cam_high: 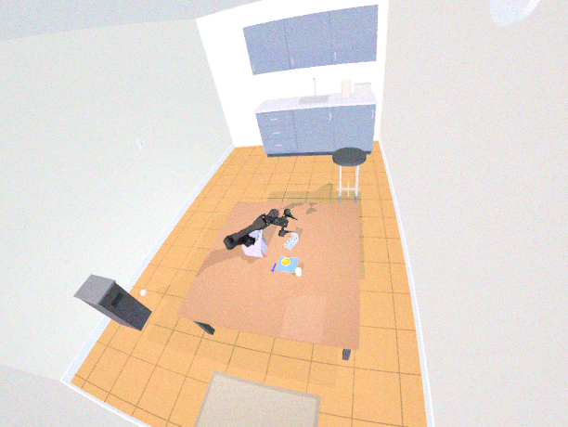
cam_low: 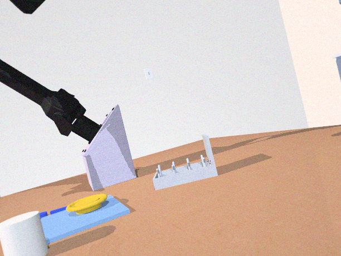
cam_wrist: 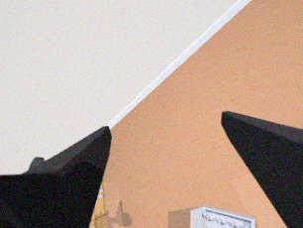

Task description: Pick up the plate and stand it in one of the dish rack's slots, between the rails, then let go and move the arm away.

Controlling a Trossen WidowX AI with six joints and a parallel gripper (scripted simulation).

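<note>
A yellow plate [cam_high: 286, 262] [cam_low: 87, 203] lies flat, raised rim up, on a light blue board [cam_high: 281, 269] [cam_low: 83, 225]. The pale dish rack [cam_high: 291, 241] [cam_low: 186, 179] stands on the table behind the board, with several short upright pegs and a taller panel at one end. My gripper [cam_high: 297, 226] [cam_wrist: 164, 124] is open and empty. In the top view it appears just beyond the rack, away from the plate; its exact height is hard to judge. No plate shows between the fingers in the wrist view.
A lavender wedge-shaped stand [cam_high: 255, 246] [cam_low: 111, 161] bears the arm, left of the rack. A white cup [cam_high: 298, 272] [cam_low: 23, 234] stands by the board's near corner. A dark blue utensil [cam_high: 274, 267] [cam_low: 58, 210] lies along its left side. A pale box-like thing [cam_wrist: 197, 218] is partly cut off.
</note>
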